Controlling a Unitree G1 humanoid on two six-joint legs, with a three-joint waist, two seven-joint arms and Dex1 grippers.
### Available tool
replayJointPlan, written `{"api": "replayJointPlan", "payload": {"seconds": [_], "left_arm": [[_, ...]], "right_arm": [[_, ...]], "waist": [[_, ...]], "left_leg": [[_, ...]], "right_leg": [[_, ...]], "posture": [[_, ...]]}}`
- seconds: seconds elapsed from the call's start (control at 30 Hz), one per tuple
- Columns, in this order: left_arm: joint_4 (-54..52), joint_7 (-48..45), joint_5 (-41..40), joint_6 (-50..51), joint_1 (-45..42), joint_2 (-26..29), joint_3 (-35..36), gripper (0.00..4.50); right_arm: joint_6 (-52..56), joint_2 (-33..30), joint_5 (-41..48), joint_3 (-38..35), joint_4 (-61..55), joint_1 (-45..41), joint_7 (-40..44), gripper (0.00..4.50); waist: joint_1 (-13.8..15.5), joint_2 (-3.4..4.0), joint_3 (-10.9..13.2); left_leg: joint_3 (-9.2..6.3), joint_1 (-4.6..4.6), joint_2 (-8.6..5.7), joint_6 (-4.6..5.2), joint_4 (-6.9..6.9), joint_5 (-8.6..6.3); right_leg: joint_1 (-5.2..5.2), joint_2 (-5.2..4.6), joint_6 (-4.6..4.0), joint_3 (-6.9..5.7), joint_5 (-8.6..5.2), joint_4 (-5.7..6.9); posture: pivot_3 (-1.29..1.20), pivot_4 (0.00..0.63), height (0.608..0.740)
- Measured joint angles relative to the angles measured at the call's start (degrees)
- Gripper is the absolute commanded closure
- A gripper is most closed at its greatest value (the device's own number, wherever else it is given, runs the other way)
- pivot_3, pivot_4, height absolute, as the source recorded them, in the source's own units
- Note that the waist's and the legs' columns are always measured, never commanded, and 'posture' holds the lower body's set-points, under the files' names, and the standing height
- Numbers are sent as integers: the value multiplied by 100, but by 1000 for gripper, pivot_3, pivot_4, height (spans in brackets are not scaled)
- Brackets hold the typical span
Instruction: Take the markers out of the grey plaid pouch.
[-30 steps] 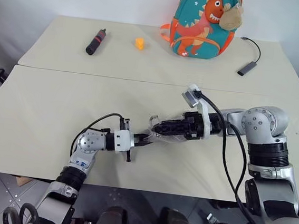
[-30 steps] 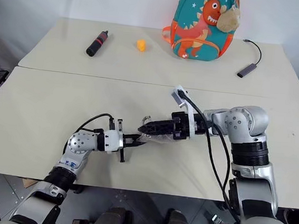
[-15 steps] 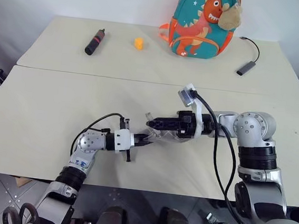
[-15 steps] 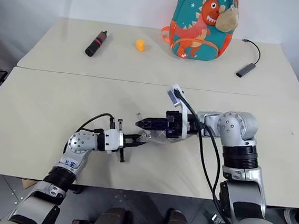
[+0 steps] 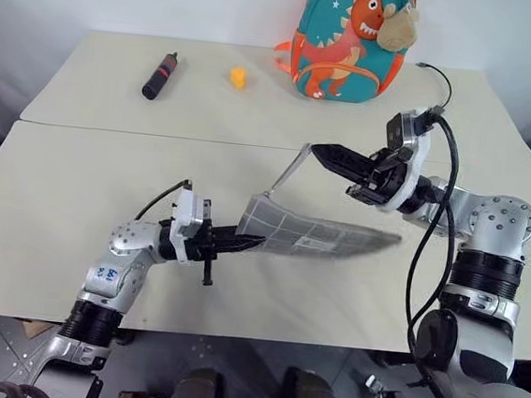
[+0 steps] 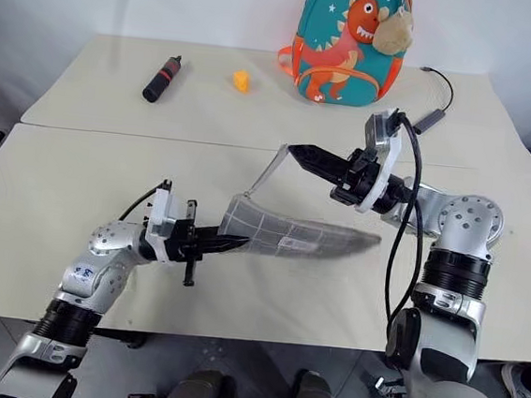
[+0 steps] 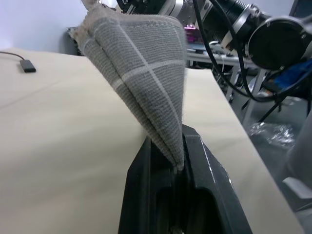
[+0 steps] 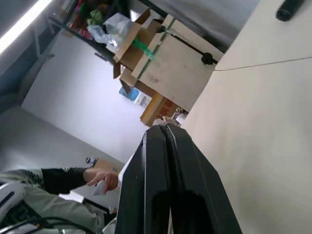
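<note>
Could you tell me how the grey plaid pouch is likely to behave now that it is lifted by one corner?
Probably floppy: the grey plaid pouch sags in a curve from the left gripper, which pinches its corner. Likely light, since a thin strip rising to the shut right gripper seems to help carry it. It may swing or twist if moved fast.

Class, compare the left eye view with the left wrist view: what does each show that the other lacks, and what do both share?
Left eye only: the backpack, the black-and-red cylinder, a small yellow thing, and the right gripper shut on the cord.
Left wrist only: a close look at the pouch's grey weave and white lines pinched between its fingers.
Both: the left gripper shut on the pouch, and the table.
</note>
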Motion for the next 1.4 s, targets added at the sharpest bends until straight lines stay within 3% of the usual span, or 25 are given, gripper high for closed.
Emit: {"api": "replayJointPlan", "payload": {"seconds": [0.3,0.47,0.63,0.73,0.83,0.93,1.1,1.2,1.27,1.4], "left_arm": [[-19,99,-102,327,-47,-169,50,4500],[319,153,-235,718,263,-152,416,4500],[134,313,-639,1364,126,-279,649,4500],[116,315,-470,1132,148,-248,671,4500],[154,271,273,19,159,-230,509,4500],[353,180,919,-1204,63,-291,308,4500],[857,298,1472,-2427,-264,-679,119,4500],[1281,422,1849,-3159,-448,-878,-72,4500],[1588,537,2064,-3580,-514,-979,-164,4500],[1977,652,2362,-4163,-555,-1086,-356,4500]], "right_arm": [[-7,-252,512,-143,28,343,-626,4422],[-938,-722,941,-1374,-234,435,-810,4422],[-952,-632,1307,-1308,-563,863,-887,4422],[-973,-758,1213,-1001,-855,1092,-825,4422],[-698,-940,1188,-587,-888,1103,-864,3828],[-398,-1229,1218,-195,-978,1066,-493,2815],[-476,-2329,460,558,-1216,1121,755,1082],[-903,-3440,-351,1066,-1025,1636,1978,90],[-1342,-3988,-935,1330,-770,1919,2737,33],[-1962,-4171,-1604,1687,-563,2104,3506,33]], "waist": [[14,0,0],[30,9,7],[9,9,7],[15,10,7],[22,10,7],[70,10,7],[190,8,6],[250,8,6],[242,8,6],[144,6,7]], "left_leg": [[4,0,2,1,-1,-1],[9,-1,4,5,-3,-3],[17,3,8,5,-2,-3],[18,3,6,5,-3,-3],[23,3,5,5,-2,-3],[22,2,4,6,-2,-3],[24,-4,0,23,2,-13],[26,-11,-16,37,3,-21],[37,-12,-21,46,4,-26],[43,-9,-15,45,4,-25]], "right_leg": [[0,3,0,1,0,-2],[-1,4,1,3,0,-8],[0,3,2,9,1,-5],[-1,3,2,9,1,-7],[-1,3,1,10,1,-8],[-1,3,1,10,1,-9],[8,2,18,9,12,-43],[9,-5,30,8,19,-61],[10,-11,37,11,23,-68],[10,-11,42,11,25,-70]], "posture": [[0,150,740],[0,150,740],[0,150,740],[0,150,740],[0,150,740],[0,150,740],[0,150,740],[0,150,740],[0,150,740],[0,150,740]]}}
